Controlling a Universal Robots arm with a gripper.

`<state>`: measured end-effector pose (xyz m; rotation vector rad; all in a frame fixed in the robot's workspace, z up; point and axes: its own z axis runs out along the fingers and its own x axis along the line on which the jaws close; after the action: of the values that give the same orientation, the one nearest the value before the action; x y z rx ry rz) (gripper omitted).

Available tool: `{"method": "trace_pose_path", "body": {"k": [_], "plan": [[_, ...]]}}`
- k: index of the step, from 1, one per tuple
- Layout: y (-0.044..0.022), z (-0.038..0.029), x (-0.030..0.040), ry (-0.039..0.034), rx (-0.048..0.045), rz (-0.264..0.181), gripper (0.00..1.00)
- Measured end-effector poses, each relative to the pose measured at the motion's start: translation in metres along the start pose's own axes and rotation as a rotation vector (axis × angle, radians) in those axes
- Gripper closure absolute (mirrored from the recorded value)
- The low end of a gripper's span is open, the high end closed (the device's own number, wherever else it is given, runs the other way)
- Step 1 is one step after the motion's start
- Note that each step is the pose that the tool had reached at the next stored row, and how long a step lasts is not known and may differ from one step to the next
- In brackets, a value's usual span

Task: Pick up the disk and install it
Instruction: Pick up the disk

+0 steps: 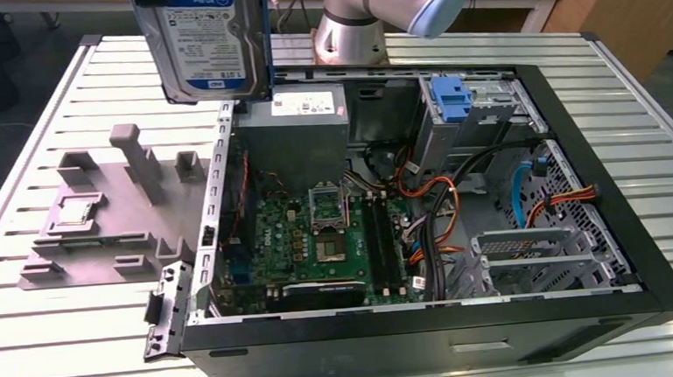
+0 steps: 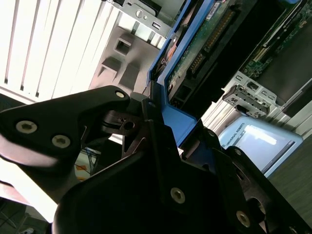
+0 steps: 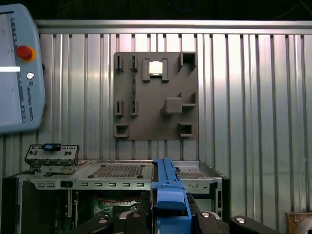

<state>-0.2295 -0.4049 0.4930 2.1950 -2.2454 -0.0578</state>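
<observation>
My black claw (image 2: 153, 109) is clamped on the blue edge rail of the flat silver-grey metal disk (image 1: 205, 39), I judge to spare its circuit board; the disk hangs upright in the air, clear of the open black computer case (image 1: 656, 248); beyond, a grey moulded fixture plate (image 1: 104, 220) lies on the slatted metal worktop (image 1: 41, 338).

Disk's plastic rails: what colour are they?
Blue. The disk shows them best in the first wrist view.
</observation>
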Motion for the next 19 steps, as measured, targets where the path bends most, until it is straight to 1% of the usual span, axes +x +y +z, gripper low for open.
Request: {"method": "trace_pose_path", "body": {"k": [19], "plan": [[-0.0239, -0.0006, -0.0006, 0.0000, 0.0000, 0.000, 0.63]]}}
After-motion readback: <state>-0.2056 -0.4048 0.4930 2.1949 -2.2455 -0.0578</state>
